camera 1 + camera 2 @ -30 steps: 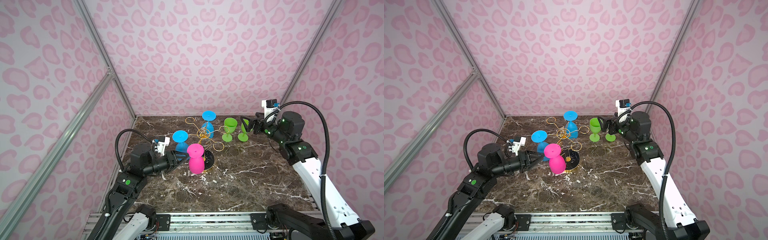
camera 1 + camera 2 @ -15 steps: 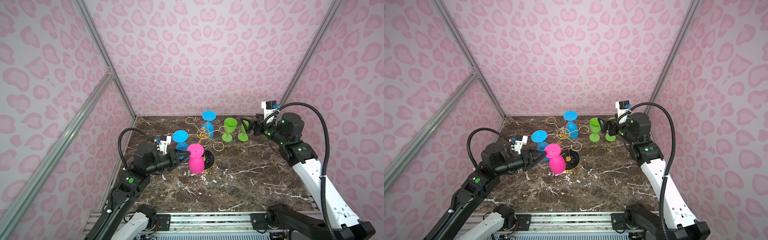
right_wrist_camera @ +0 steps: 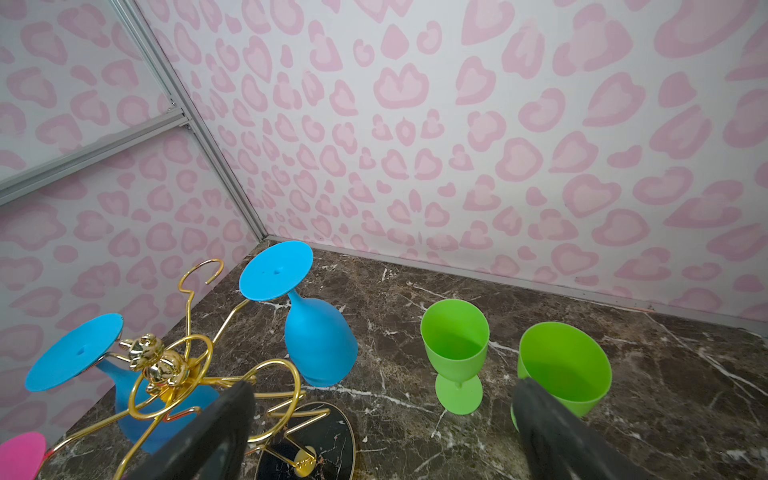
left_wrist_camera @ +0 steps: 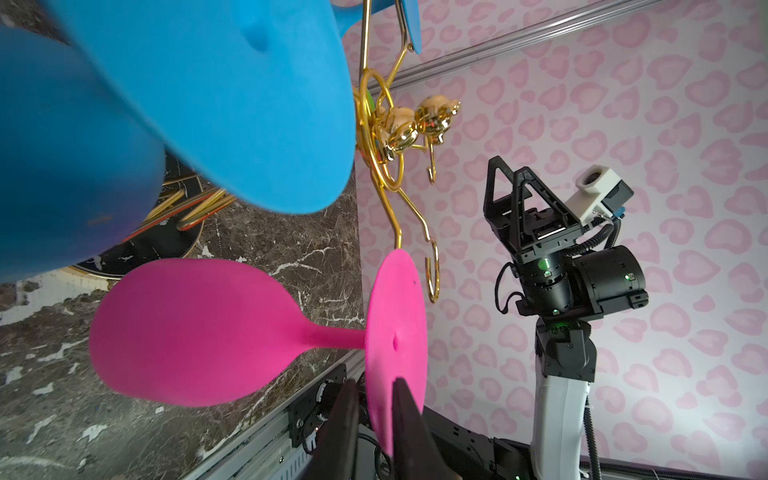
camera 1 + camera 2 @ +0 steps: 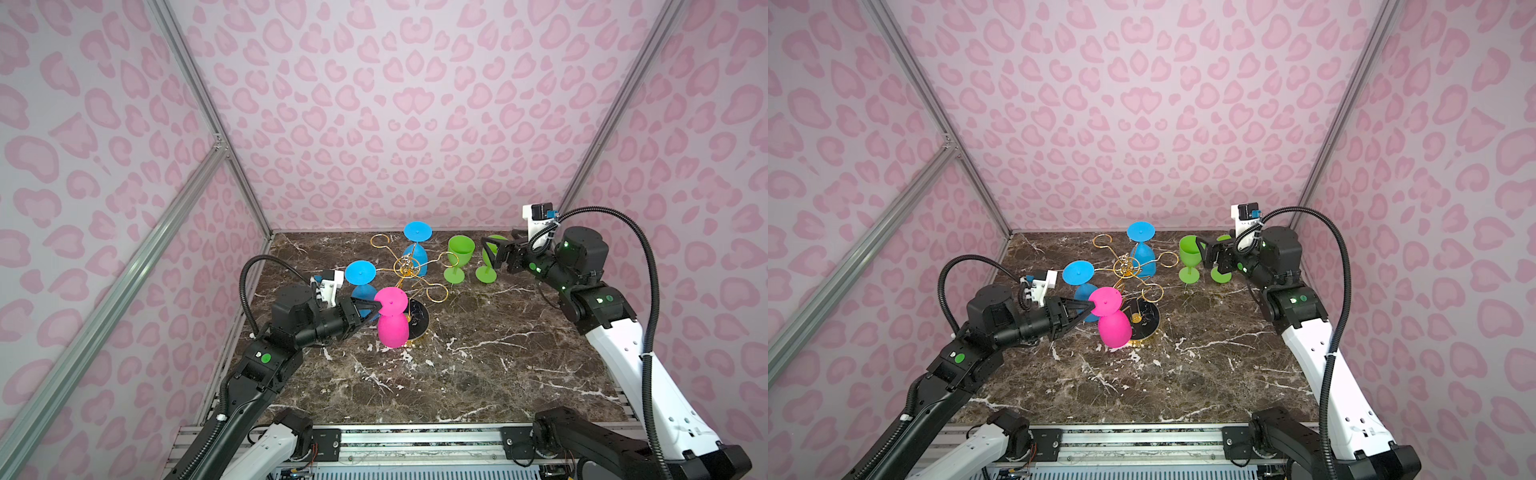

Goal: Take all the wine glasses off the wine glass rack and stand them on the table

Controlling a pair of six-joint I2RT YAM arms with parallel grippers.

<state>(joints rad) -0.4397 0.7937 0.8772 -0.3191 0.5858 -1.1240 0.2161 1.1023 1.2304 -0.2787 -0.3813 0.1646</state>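
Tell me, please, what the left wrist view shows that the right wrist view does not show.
Only the left wrist view: the left gripper, a finger on each side of the pink wine glass's foot, and the right arm. Only the right wrist view, plainly: two green glasses upright on the table. Both: the wine glass rack, blue glasses hanging upside down, the open right gripper, part of the pink wine glass.

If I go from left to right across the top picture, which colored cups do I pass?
left blue glass → pink glass → back blue glass → first green glass → second green glass
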